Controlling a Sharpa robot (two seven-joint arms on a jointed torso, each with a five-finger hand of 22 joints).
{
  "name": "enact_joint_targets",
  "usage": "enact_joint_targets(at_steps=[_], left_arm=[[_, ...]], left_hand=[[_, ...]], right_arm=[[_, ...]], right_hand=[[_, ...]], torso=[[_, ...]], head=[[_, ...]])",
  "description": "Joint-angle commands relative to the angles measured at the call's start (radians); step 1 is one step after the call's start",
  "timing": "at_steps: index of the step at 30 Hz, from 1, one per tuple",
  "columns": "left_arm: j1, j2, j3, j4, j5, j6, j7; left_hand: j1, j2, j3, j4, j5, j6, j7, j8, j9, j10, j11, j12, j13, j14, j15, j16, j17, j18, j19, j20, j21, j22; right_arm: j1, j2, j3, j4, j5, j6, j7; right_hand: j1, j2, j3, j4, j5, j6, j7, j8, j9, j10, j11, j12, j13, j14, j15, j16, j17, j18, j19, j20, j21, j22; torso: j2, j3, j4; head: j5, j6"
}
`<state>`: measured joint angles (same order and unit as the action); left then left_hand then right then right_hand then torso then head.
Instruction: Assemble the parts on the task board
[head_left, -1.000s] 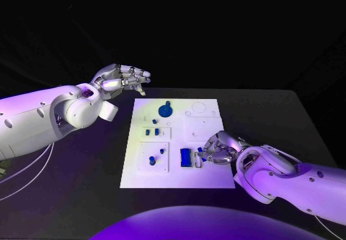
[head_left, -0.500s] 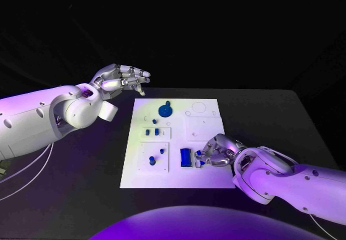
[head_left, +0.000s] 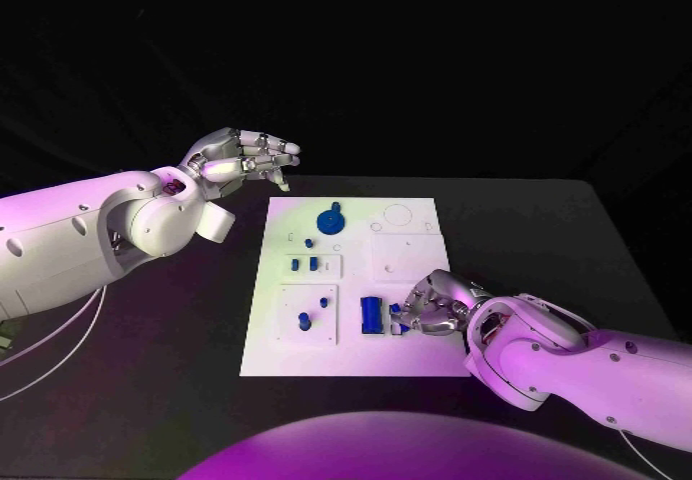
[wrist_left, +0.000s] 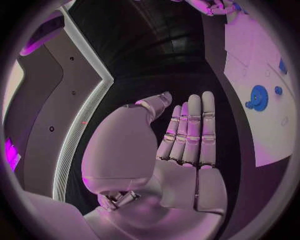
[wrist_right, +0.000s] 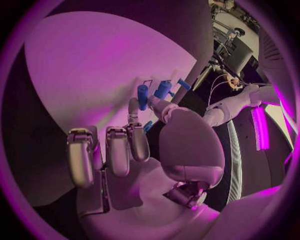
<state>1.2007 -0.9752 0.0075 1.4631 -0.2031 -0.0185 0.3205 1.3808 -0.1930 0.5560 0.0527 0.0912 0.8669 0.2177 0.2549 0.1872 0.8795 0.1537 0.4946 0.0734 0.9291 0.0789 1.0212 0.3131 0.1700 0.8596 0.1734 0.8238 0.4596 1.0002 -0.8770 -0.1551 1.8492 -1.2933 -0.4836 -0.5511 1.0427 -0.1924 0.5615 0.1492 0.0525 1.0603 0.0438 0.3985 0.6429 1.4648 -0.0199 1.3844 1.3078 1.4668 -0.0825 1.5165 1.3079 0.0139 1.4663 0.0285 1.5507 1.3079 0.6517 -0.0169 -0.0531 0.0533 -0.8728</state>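
black table (head_left: 173, 330) unchanged; right robot hand (head_left: 433, 303) crept nearer the blue part (head_left: 372, 314), its hold unclear.

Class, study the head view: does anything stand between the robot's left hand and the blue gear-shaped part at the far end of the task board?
Nothing visible does. The left hand hovers off the task board's far left corner, holding nothing; only bare table and board separate it from the gear-shaped part.

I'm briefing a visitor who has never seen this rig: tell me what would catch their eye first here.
First, the white task board in the middle of the black table, dotted with small blue parts, the largest a round blue gear near its far edge. Next, the right hand above the board's near right part, fingers at a blue block. The left hand hangs in the air beyond the board's far left corner, holding nothing.
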Motion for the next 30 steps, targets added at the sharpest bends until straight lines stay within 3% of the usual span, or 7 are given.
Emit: enact_joint_targets(at_steps=[1,13,30], left_arm=[[0.001,0.001,0.001,0.003,0.002,0.016,0.003],[0.001,0.000,0.001,0.003,0.002,0.016,0.003],[0.001,0.000,0.001,0.003,0.002,0.015,0.003]], left_hand=[[-0.001,0.006,-0.002,0.005,0.002,-0.004,0.000,0.006,0.001,-0.009,0.001,0.006,-0.001,-0.002,0.003,0.005,0.001,0.013,0.008,0.001,-0.004,-0.001],[-0.003,0.006,-0.001,0.007,0.002,-0.004,-0.001,0.007,0.001,-0.010,0.001,0.007,-0.001,-0.003,0.003,0.005,0.001,0.013,0.008,0.001,-0.007,-0.002],[-0.003,0.006,-0.001,0.007,0.002,-0.004,-0.001,0.007,0.001,-0.010,0.001,0.007,-0.001,-0.003,0.003,0.005,0.001,0.013,0.008,0.001,-0.007,-0.002]], right_arm=[[-0.001,-0.002,0.000,0.004,-0.001,0.017,0.001],[-0.001,-0.004,0.000,0.007,-0.003,0.022,0.006],[-0.001,-0.002,0.000,0.009,-0.004,0.059,0.011]], right_hand=[[-0.009,0.005,-0.008,0.003,-0.002,0.007,0.001,0.003,0.001,0.039,-0.008,0.006,0.140,0.080,-0.005,0.003,0.143,-0.010,0.097,-0.004,0.001,0.257],[-0.038,0.026,-0.023,0.027,-0.002,0.014,-0.002,0.008,0.005,0.046,-0.011,0.019,0.150,0.081,-0.007,0.005,0.147,-0.011,0.099,-0.007,0.006,0.259],[-0.034,0.026,-0.025,0.022,-0.002,0.014,-0.005,0.009,0.006,0.048,-0.013,0.022,0.153,0.082,-0.008,0.006,0.149,-0.011,0.099,-0.008,0.006,0.259]], torso=[[-0.001,0.0003,-0.0001],[0.000,0.0007,0.0005],[0.000,-0.0004,0.0001]], head=[[0.002,0.000],[0.001,0.000],[0.003,0.000]])
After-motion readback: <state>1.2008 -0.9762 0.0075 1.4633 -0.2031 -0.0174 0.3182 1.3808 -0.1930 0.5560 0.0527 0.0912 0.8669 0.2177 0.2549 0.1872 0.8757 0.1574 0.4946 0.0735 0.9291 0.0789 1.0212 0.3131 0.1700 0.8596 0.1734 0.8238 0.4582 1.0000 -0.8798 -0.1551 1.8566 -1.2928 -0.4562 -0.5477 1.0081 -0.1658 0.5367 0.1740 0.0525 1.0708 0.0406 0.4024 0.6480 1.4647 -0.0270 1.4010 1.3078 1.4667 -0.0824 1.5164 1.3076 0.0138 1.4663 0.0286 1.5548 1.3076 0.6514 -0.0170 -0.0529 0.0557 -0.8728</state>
